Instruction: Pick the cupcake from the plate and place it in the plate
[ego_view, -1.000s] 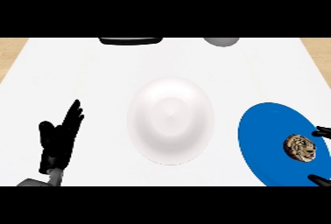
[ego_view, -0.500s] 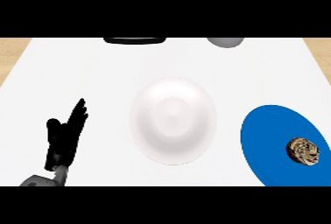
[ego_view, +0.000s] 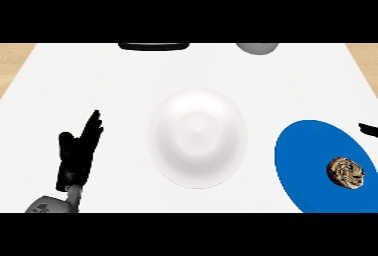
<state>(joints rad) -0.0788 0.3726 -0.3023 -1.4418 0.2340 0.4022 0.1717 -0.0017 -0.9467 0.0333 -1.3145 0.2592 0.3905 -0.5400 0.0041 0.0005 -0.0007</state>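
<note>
Cupcake (ego_view: 346, 173) on blue plate (ego_view: 310, 165) cut off at right, right hand (ego_view: 367, 128) barely showing

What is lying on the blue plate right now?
The cupcake sits on the blue plate, toward its right side. Nothing else shows on it; the plate's right edge runs out of view.

Bright, even light washes the white counter (ego_view: 111, 90); shadows are faint, and edges look soft.

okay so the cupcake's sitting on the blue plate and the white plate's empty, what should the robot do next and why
Probably bring the right hand, only a tip at the right edge, down over the cupcake. It sits untouched on the blue plate, nearest that hand; the white plate holds nothing and the left hand rests open far away.
</note>
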